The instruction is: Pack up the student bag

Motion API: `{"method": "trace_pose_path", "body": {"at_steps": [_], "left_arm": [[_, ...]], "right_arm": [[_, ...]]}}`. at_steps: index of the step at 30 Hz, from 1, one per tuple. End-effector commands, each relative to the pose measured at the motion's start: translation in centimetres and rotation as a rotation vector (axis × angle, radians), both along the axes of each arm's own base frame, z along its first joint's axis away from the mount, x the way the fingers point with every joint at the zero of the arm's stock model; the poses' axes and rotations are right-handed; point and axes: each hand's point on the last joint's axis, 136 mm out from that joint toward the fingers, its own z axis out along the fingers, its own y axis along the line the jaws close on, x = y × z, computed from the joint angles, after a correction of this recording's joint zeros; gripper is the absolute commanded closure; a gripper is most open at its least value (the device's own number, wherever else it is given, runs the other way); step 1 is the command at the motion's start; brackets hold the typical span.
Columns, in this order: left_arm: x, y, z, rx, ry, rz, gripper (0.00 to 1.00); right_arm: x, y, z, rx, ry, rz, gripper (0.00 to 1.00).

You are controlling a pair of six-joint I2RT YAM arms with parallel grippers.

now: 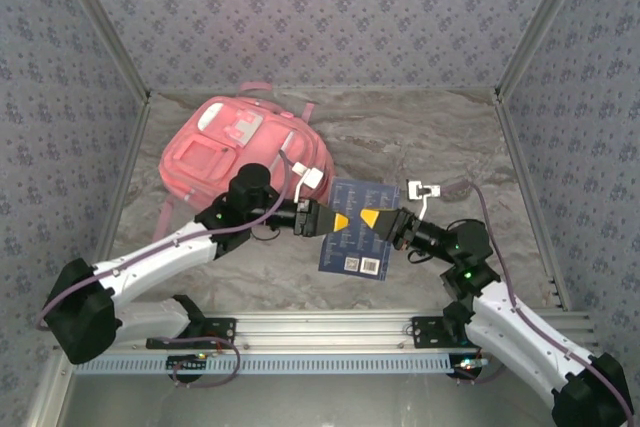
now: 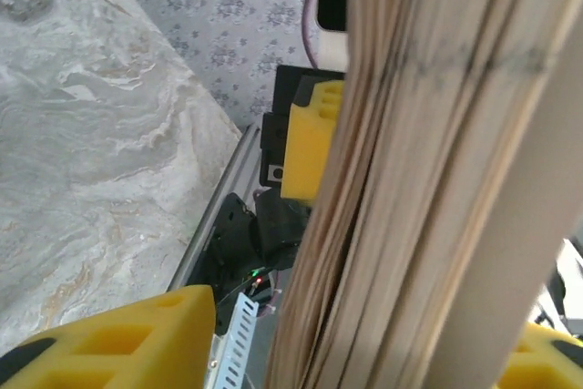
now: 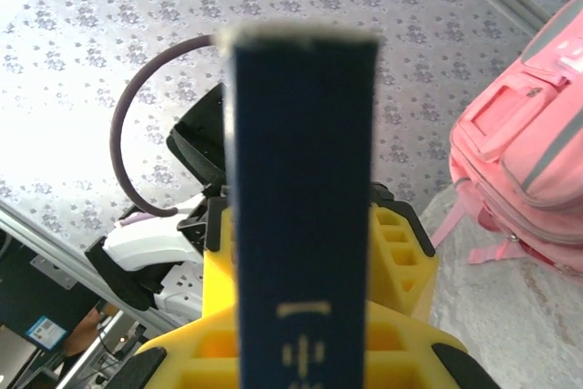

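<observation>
The right gripper (image 1: 371,218) clamps the spine of the book (image 1: 355,239), holding it above the middle of the tabletop (image 1: 430,147). The left gripper (image 1: 340,221) straddles its pages with loose jaws, probably to steady it. The backpack (image 1: 240,147) lies at the far-left corner.

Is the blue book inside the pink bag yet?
No, the book is outside the bag, beside it, pinched in the right gripper.
</observation>
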Motion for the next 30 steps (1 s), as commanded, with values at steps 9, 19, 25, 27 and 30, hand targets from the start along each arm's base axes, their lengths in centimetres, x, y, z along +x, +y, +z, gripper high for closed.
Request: {"method": "trace_pose_path", "body": {"at_steps": [9, 19, 25, 27, 30], "left_arm": [[-0.6, 1.0, 3.2, -0.110, -0.095, 0.030, 1.00], [4.6, 5.0, 7.2, -0.352, -0.053, 0.489, 1.00], [5.1, 5.8, 9.4, -0.438, -0.053, 0.572, 1.00], [5.2, 5.8, 10.0, -0.449, -0.064, 0.591, 1.00], [5.3, 5.6, 10.3, -0.458, -0.067, 0.609, 1.00]], "right_arm": [[0.3, -0.3, 1.8, -0.009, -0.045, -0.057, 0.62], [2.1, -2.7, 0.1, 0.028, -0.020, -0.267, 0.18], [2.5, -1.9, 0.1, 0.122, 0.055, -0.305, 0.06], [2.5, -1.6, 0.1, 0.138, 0.054, -0.343, 0.06], [2.5, -1.0, 0.8, 0.169, 0.038, -0.372, 0.07]]}}
